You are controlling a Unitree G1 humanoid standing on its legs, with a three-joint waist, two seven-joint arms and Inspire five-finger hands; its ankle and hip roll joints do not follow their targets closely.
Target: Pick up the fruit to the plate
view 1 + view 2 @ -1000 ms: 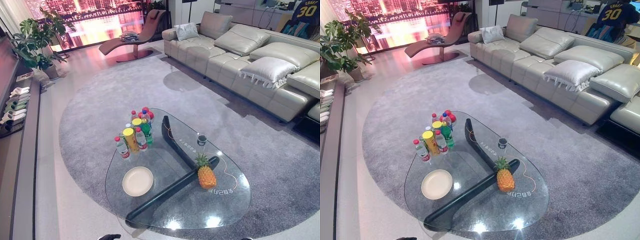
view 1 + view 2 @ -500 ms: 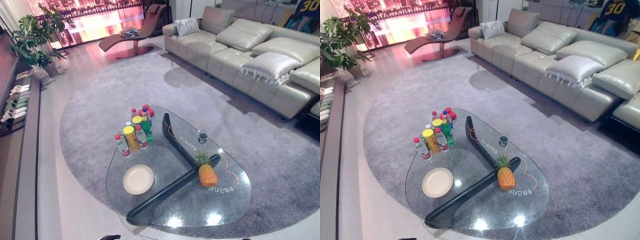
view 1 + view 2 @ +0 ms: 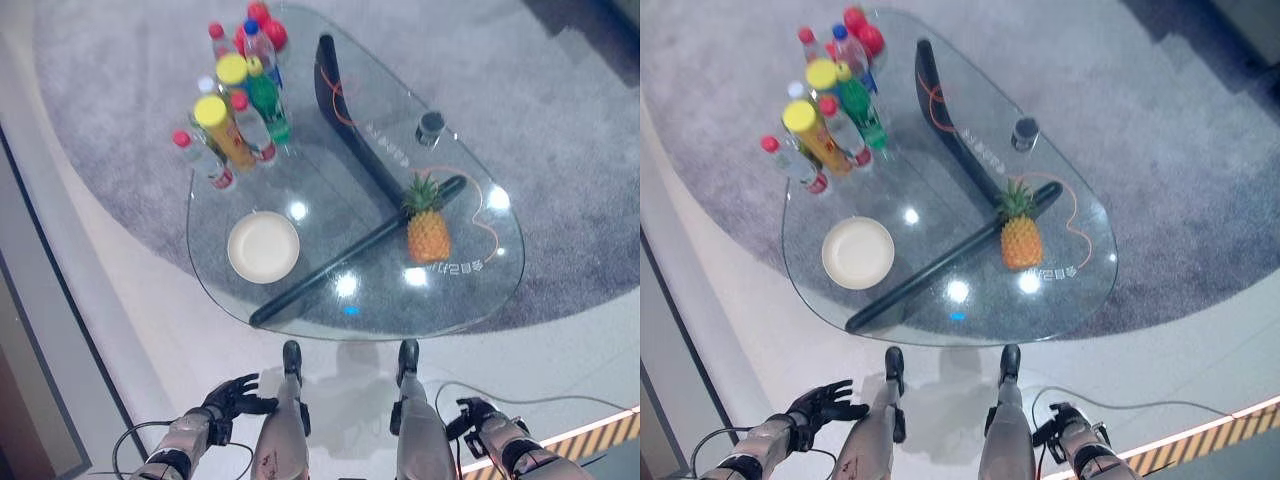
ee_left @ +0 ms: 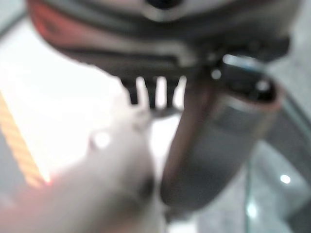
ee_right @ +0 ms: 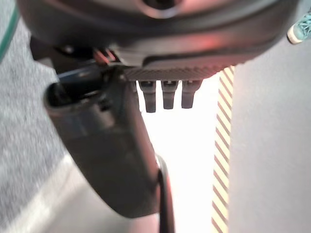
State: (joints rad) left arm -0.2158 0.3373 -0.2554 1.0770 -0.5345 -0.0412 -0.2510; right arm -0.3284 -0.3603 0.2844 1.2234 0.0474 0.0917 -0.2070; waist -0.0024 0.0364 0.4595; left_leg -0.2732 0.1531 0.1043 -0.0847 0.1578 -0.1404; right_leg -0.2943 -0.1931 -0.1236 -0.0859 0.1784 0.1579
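From my remote station, I saw the glass table (image 3: 480, 290) spread below the head camera, ringed by a grey rug (image 3: 560, 130) on pale floor (image 3: 150, 330). The pineapple (image 3: 427, 225) lay on its side on the glass toward the table's right side, its base just beside printed lettering and its crown touching the line of the dark table base (image 3: 350, 265) that ran under the top. The white plate (image 3: 263, 246) lay flat and bare on the table's left part, well apart from the pineapple, with the dark base between them. Beyond the plate, at the table's far left, bottles (image 3: 250, 100) with red, yellow and green caps stood in a tight cluster. A small dark cup (image 3: 430, 125) sat beyond the pineapple, near the table's far right edge.

Both hands hung low on the near side of the table, well short of its rim and touching nothing. The left hand (image 3: 235, 395) showed its fingers spread and relaxed, holding nothing. The right hand (image 3: 478, 418) was in sight at the near right, and its wrist view showed straight fingers (image 5: 167, 94) hanging over bright floor beside a striped yellow strip (image 5: 221, 160), with nothing between thumb and fingers.
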